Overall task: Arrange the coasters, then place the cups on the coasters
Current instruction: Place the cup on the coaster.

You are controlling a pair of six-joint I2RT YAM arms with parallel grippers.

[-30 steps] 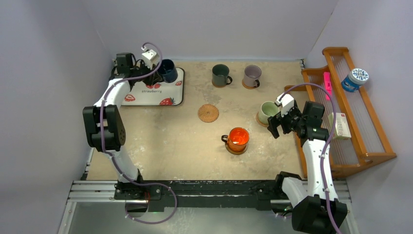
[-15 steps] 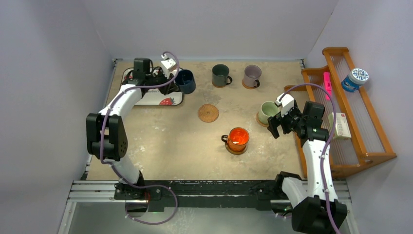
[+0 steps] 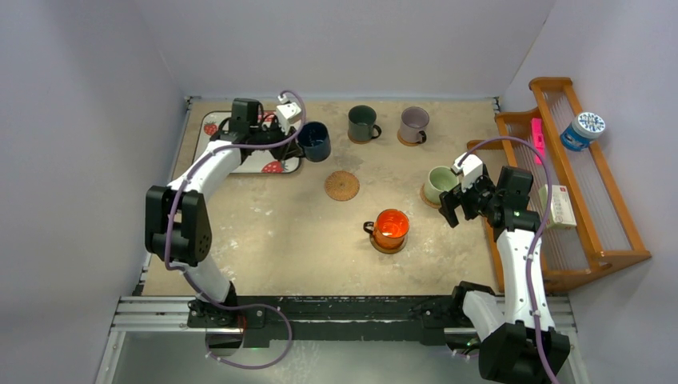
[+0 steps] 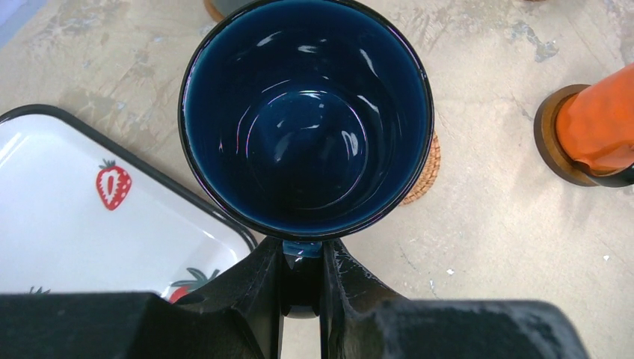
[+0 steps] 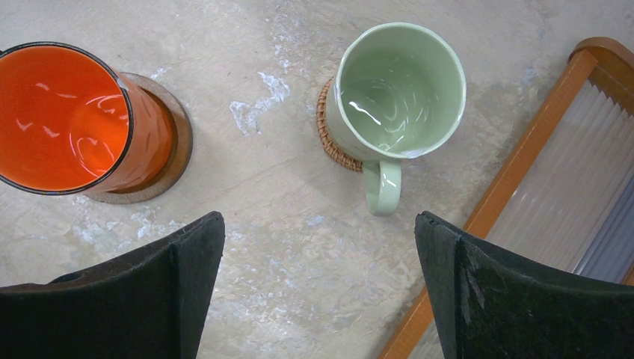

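Fingers of my left gripper pinch the handle of the navy mug, held aloft just right of the tray, its bare woven coaster waiting nearer and rightward, while my right gripper hangs wide open, empty.

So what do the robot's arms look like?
The left arm and right arm are white tubes with chunky black joints. A thin purple cable loops along each. The left hand and right hand each have two black fingers and a white box.
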